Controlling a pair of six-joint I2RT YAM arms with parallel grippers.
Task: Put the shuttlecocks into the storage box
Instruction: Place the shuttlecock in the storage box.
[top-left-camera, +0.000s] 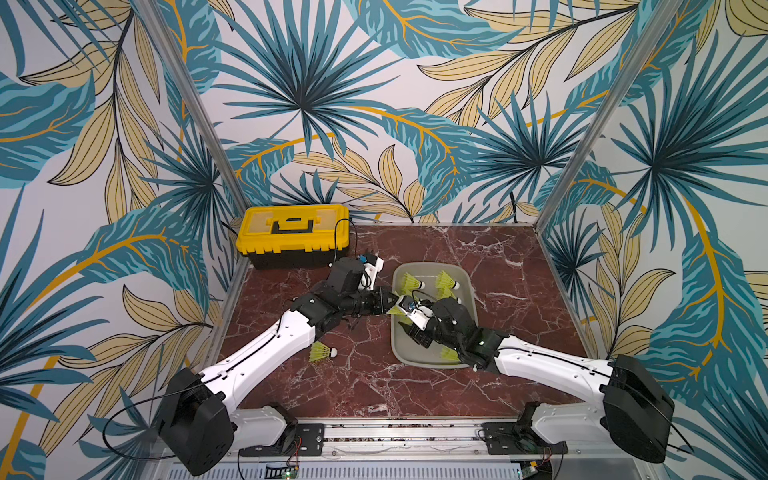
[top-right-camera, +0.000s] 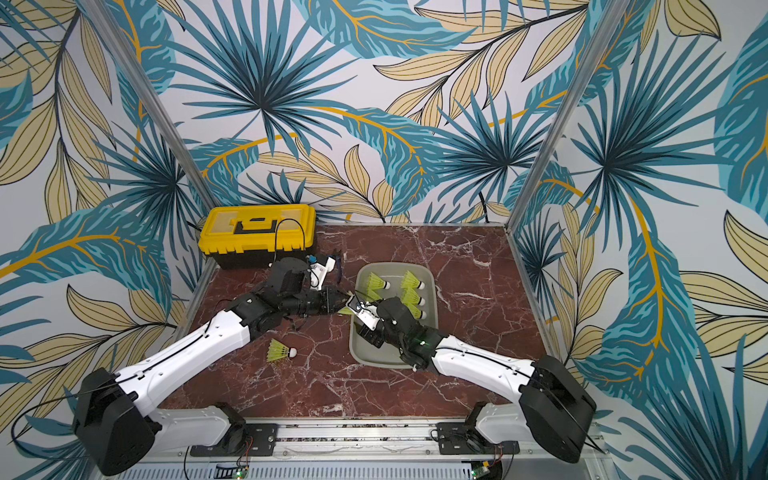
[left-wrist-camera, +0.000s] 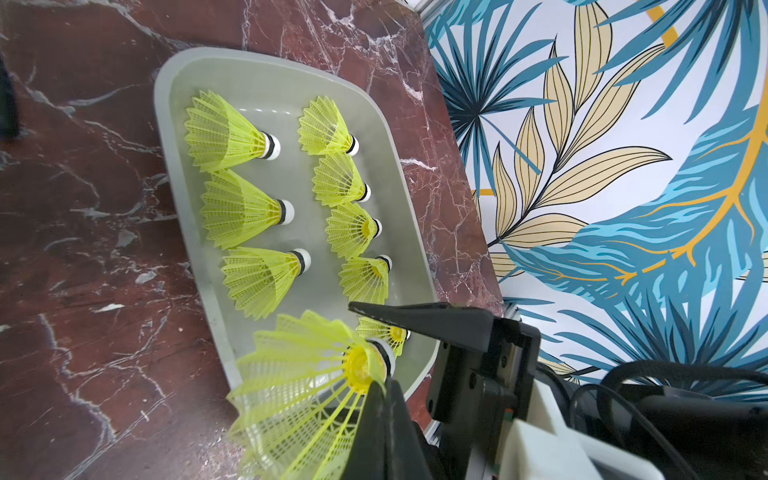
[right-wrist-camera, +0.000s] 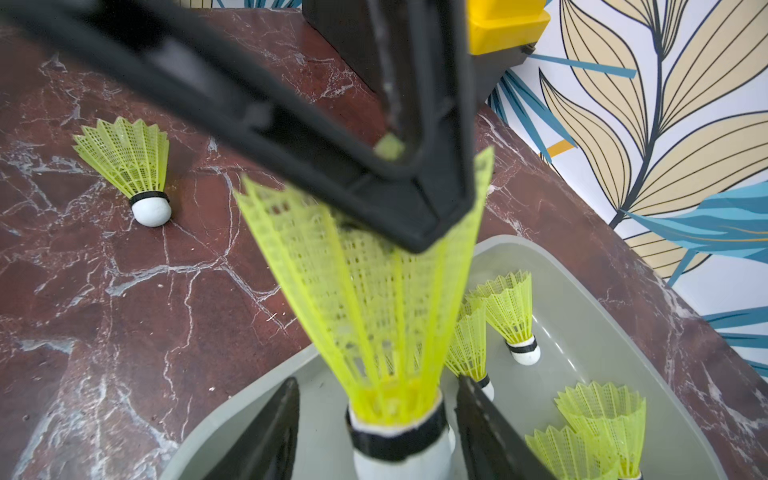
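My left gripper (left-wrist-camera: 380, 384) is shut on the skirt rim of a neon yellow-green shuttlecock (left-wrist-camera: 299, 374), holding it over the left edge of the grey storage box (top-left-camera: 432, 264). From the other side, my right gripper (right-wrist-camera: 378, 440) stands open around that shuttlecock's (right-wrist-camera: 374, 311) white, black-banded tip. A gap shows between the tip and each finger. Several shuttlecocks (left-wrist-camera: 232, 133) lie in two rows inside the box (left-wrist-camera: 160, 104). One more shuttlecock (top-left-camera: 323, 352) lies on its side on the marble, left of the box and beside my left forearm. It is also in the right wrist view (right-wrist-camera: 129, 166).
A yellow-lidded black toolbox (top-left-camera: 291, 232) stands at the back left corner of the red marble top (top-left-camera: 519, 299). Patterned walls with metal posts close in the back and both sides. My two arms meet over the box's left rim (top-right-camera: 353, 328).
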